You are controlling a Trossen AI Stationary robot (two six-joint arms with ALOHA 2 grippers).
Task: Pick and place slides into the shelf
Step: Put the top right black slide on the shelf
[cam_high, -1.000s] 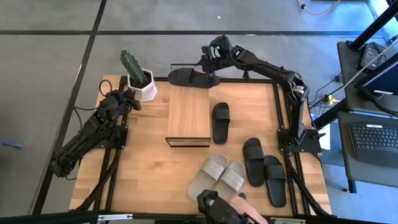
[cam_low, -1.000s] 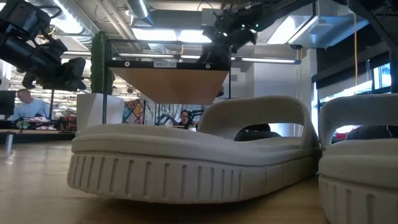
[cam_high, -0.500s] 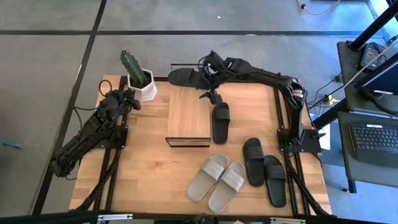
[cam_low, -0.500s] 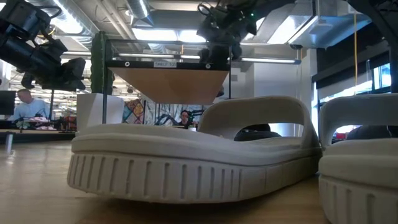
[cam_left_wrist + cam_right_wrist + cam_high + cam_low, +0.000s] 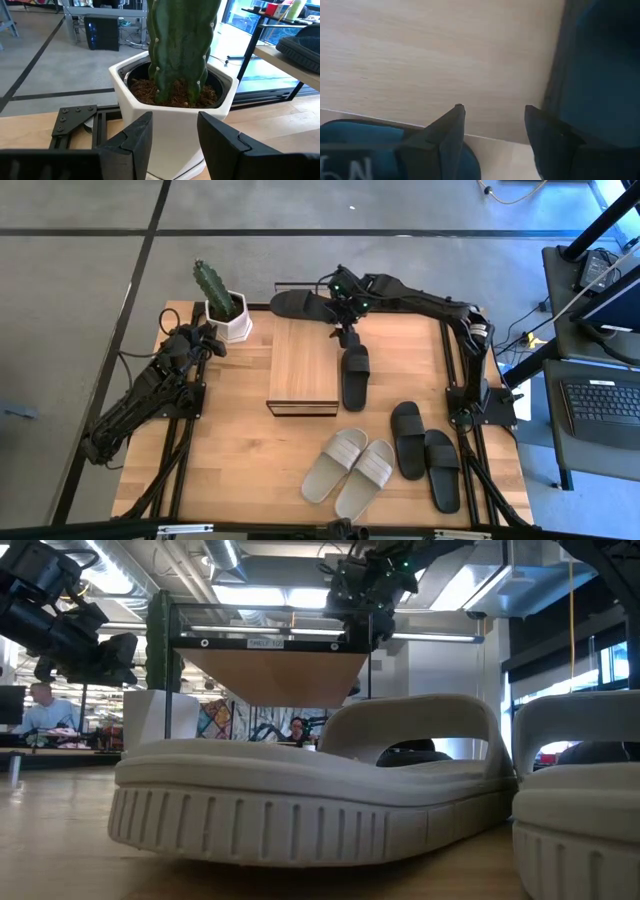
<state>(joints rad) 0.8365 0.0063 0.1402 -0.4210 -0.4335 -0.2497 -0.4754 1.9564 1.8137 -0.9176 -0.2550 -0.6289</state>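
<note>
The right gripper [image 5: 347, 333] hangs well above the far end of a lone black slide [image 5: 355, 376] that lies on the table right beside the shelf [image 5: 302, 365], and the right wrist view shows its fingers [image 5: 451, 131] spread apart with nothing between them, bare wood showing in the gap. It seems to be lining up to take this slide, and several things could spoil that. The slide lies very close along the shelf's side, so a finger coming down on that side could strike the plank top or wedge in the narrow gap; a descent aimed too far toward the slide's tip could close on thin sole edge alone and let the slide droop or slip once lifted. Another black slide [image 5: 298, 305] sits on top of the shelf, at its far end, and a sweep of the arm could knock it off. The black pair [image 5: 424, 453] and the grey-beige pair [image 5: 351, 465] lie well apart on the near side, out of harm's way. The left gripper [image 5: 172, 137] waits with fingers parted, empty, almost against the cactus pot [image 5: 228, 320], where any forward drift could tip the pot.
</note>
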